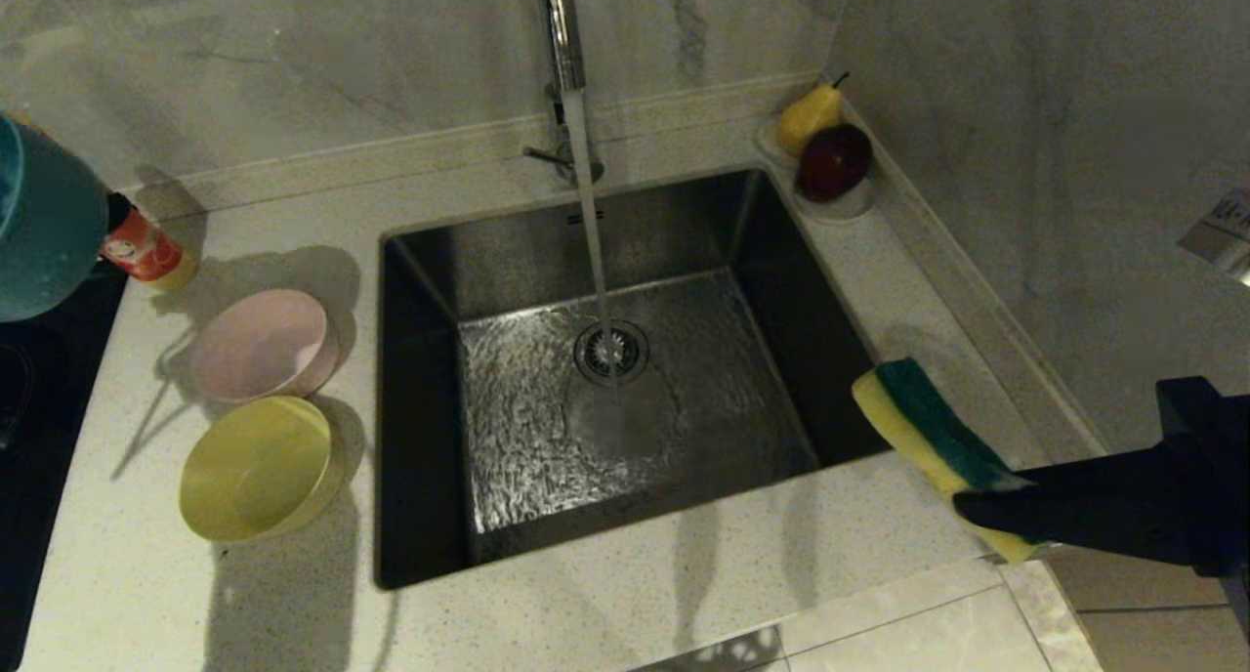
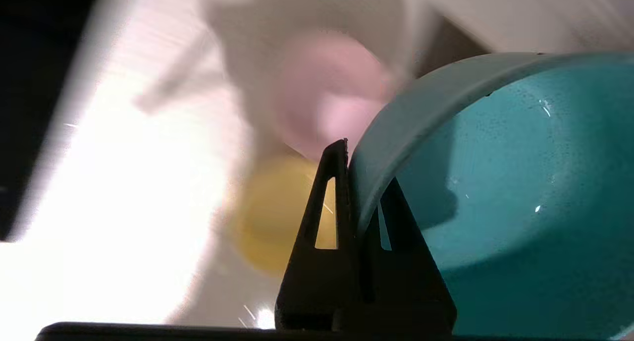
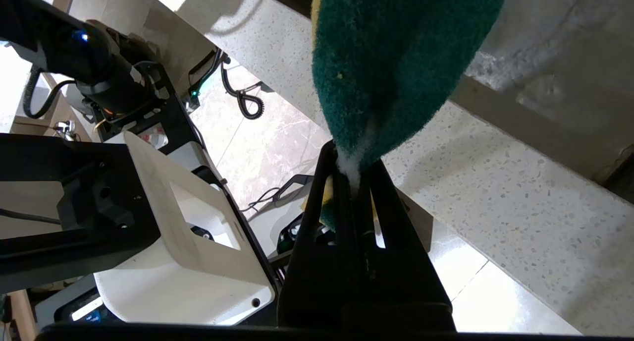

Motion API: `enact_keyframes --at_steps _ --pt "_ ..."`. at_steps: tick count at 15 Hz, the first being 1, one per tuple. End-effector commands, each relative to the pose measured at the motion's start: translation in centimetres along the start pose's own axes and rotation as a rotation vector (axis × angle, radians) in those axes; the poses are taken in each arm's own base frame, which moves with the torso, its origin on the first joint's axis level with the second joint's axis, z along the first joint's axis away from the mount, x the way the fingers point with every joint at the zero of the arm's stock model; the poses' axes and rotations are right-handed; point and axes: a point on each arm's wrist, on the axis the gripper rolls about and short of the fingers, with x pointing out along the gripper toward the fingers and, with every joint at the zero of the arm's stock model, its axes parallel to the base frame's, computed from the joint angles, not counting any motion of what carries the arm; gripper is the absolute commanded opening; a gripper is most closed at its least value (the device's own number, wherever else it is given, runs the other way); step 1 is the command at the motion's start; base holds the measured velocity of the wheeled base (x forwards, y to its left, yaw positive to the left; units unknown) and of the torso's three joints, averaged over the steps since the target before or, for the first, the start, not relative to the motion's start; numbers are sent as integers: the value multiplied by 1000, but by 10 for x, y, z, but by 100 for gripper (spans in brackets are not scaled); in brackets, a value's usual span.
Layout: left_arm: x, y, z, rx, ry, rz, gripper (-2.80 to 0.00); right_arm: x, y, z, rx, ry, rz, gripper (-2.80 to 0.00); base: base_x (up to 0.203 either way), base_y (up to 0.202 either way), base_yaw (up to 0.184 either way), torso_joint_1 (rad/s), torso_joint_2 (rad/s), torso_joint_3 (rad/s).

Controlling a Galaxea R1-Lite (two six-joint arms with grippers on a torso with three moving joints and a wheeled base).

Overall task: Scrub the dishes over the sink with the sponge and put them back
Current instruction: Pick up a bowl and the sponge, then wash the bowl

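Blue bowl (image 2: 495, 192) in left claw (image 2: 357, 182), sponge (image 1: 933, 438) in right claw (image 3: 354, 177)

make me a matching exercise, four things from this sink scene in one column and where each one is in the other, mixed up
Things:
1. blue bowl
2. sponge
3. pink bowl
4. pear

Places:
A. on the small dish in the back corner by the wall, beside a dark red fruit
B. pinched at its rim by the left end effector, held up off the counter
C. clamped in the right end effector, at the right edge of the sink
D. on the counter left of the sink, just behind the yellow bowl

Pairs: 1-B, 2-C, 3-D, 4-A
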Motion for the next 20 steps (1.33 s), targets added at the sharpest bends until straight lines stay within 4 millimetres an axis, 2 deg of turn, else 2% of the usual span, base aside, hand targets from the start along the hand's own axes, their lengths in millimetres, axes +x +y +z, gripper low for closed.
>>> enact_keyframes --at_steps 1,4,8,12,16,18,20 --pt "5 -30 -9 81 100 -137 -280 -1 1 1 -1 -4 3 -280 0 0 0 0 0 0" --pt "52 -58 -31 213 257 -198 -280 -4 2 1 -5 -12 4 -280 0 0 0 0 0 0" --pt "103 -101 -75 363 314 -176 -280 -7 3 4 -14 -29 6 -280 0 0 0 0 0 0" --pt "131 -130 -119 423 334 -130 -280 -6 3 14 -20 -48 6 -280 0 0 0 0 0 0" --pt "161 -161 -161 438 282 -132 -280 -6 3 14 5 -46 10 -280 0 0 0 0 0 0" --pt "167 -171 -173 448 268 -146 -280 -5 3 14 14 -47 9 -280 0 0 0 0 0 0" --pt "170 -171 -180 456 285 -140 -280 -5 3 13 15 -45 10 -280 0 0 0 0 0 0"
